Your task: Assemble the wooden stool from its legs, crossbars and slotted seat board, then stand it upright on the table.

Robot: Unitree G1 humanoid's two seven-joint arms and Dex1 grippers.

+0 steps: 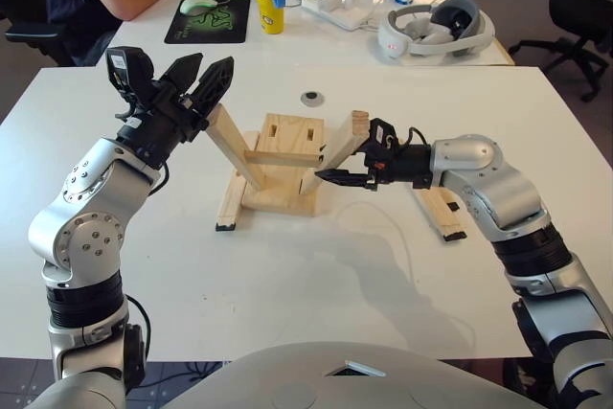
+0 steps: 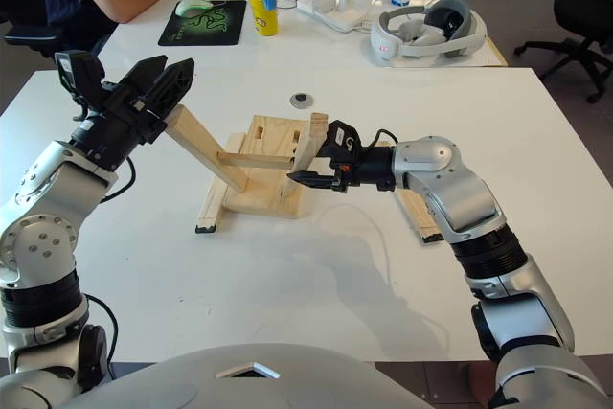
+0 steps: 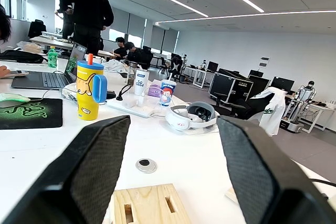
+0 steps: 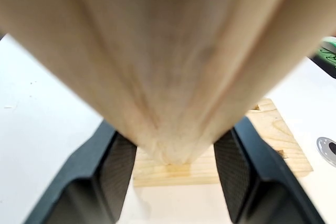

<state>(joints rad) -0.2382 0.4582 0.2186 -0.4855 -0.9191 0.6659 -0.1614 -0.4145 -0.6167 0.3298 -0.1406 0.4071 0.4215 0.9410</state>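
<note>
The right gripper [image 1: 330,176] has its black jaws clenched on the lower part of a pale wooden stool leg [image 1: 351,136], which slants up and away from them. Seen from the wrist, the wood sits squarely between the two padded jaws. A thin pale wooden crossbar [image 1: 283,156] runs level from that leg, just past the jaw tips, across to a second slanted wooden leg [image 1: 233,146].

The upper end of this second leg lies just below the left gripper [image 1: 214,61], whose jaws are spread wide and grasp nothing. The wood is outside the gap, beside the lower jaw, and I cannot tell whether it touches.

Beneath both sets of jaws the flat, pale slotted seat board [image 1: 287,129] lies on the white worktop [image 1: 316,284]. A long wooden strip [image 1: 228,203] lies flat along the board's edge, below the left jaws. Spare wooden pieces [image 1: 442,213] lie behind the right jaws, under that forearm.
</note>
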